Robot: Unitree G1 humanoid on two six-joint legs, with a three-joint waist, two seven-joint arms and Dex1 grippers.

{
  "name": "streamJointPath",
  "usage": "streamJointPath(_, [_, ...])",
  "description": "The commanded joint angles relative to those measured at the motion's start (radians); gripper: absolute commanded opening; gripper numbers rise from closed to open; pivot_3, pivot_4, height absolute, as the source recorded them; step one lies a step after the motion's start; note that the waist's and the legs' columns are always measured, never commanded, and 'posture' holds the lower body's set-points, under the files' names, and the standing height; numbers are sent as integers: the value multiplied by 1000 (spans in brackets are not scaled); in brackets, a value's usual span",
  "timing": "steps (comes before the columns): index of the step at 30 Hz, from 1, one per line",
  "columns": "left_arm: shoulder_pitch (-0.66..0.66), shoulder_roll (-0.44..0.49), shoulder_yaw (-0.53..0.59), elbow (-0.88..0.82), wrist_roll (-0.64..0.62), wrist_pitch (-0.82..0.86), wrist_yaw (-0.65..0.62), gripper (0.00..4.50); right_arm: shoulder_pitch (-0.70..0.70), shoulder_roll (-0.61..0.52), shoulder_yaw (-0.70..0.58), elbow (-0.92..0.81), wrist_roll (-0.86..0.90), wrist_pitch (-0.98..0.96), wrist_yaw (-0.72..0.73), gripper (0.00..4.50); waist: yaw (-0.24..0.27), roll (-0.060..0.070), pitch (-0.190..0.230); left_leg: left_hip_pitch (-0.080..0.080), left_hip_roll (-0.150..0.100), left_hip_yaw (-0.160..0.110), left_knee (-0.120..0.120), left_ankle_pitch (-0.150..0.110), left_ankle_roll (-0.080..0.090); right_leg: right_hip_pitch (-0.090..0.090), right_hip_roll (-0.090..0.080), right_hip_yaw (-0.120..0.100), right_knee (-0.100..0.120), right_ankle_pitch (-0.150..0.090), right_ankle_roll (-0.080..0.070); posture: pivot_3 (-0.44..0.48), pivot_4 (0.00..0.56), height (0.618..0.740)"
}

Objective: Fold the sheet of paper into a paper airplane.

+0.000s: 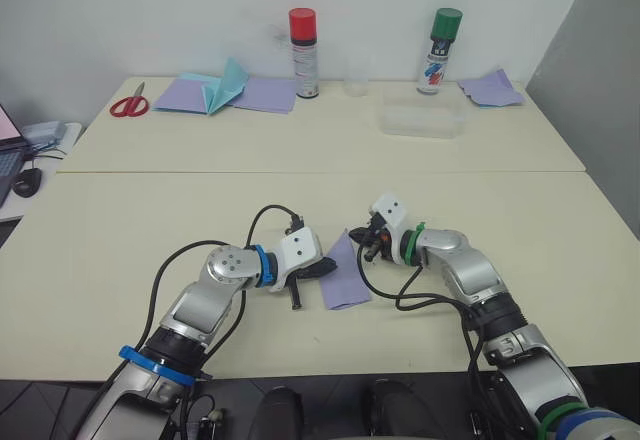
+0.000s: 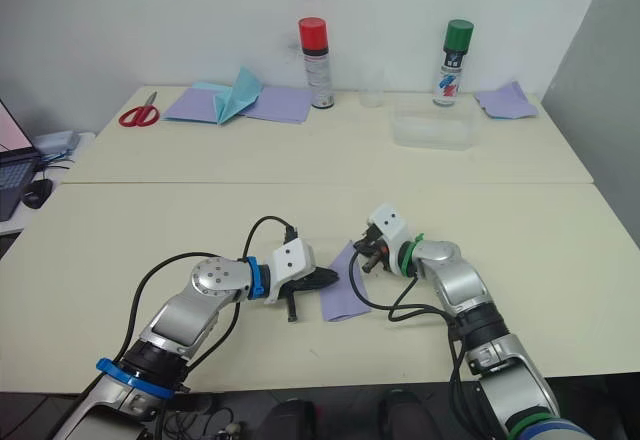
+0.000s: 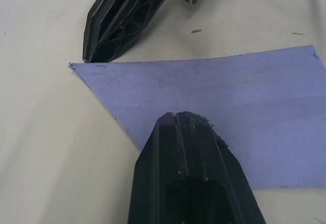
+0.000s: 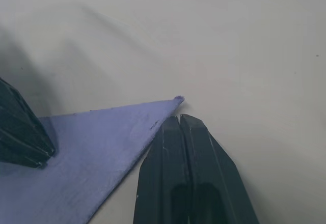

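Left gripper [image 1: 318, 271]: nearest of all, fingers clenched together, tip pressing flat on the sheet of paper [image 1: 345, 276] at its nine o'clock edge.
Right gripper [image 1: 358, 237]: fingers pinched tight with nothing between them, tip right beside the paper's pointed corner at twelve o'clock.
Paper: lavender, folded to a point, lying flat on the near table [image 1: 120, 250], between the two grippers.
Edges: table's front edge runs close at six o'clock; a seam at twelve o'clock joins the far table [image 1: 330, 145].
Open room: bare tabletop stretches wide at three and nine o'clock.
Far table: scissors [image 1: 130, 105], teal folded paper [image 1: 228, 85] on lavender sheets [image 1: 262, 93], red-capped can [image 1: 304, 53], green-capped can [image 1: 438, 50], clear tray [image 1: 422, 118].
Room: white wall [image 1: 150, 10] behind.
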Motion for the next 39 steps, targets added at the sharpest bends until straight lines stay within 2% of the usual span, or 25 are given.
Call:
streamJointPath(1, [43,21,-43,38,46,27,-11,9,-31,-8,-39,7,-2,-36,-19,0,0,0,0,0,0,0,0,0,0,0,0,0,0,0,0,0,150,740])
streamJointPath(7, [51,22,-43,30,47,29,-11,9,-15,-21,-96,-106,104,51,57,0,0,0,0,-1,0,0,-1,0,0,0,0,0,0,-1,-1,0,150,740])
streamJointPath(11, [54,23,-44,28,48,27,-14,9,14,-49,-68,-175,144,125,125,0,0,0,0,-1,0,0,-2,0,0,0,0,0,0,-1,-2,0,150,740])
streamJointPath(16, [46,18,-47,36,51,22,-16,9,36,-19,-47,-187,149,162,102,0,0,0,0,0,0,0,-2,0,0,-1,0,0,0,-2,-3,0,150,740])
streamJointPath(22, [48,18,-47,33,52,23,-16,9,48,-30,30,-134,59,144,56,0,0,0,0,0,0,0,-2,0,0,-1,0,-1,0,-2,-3,0,150,740])
streamJointPath(39, [66,25,-53,13,52,34,-31,9,-41,22,-27,85,8,71,-98,0,0,0,-3,2,0,0,-2,0,0,0,0,0,0,-1,-2,0,150,740])
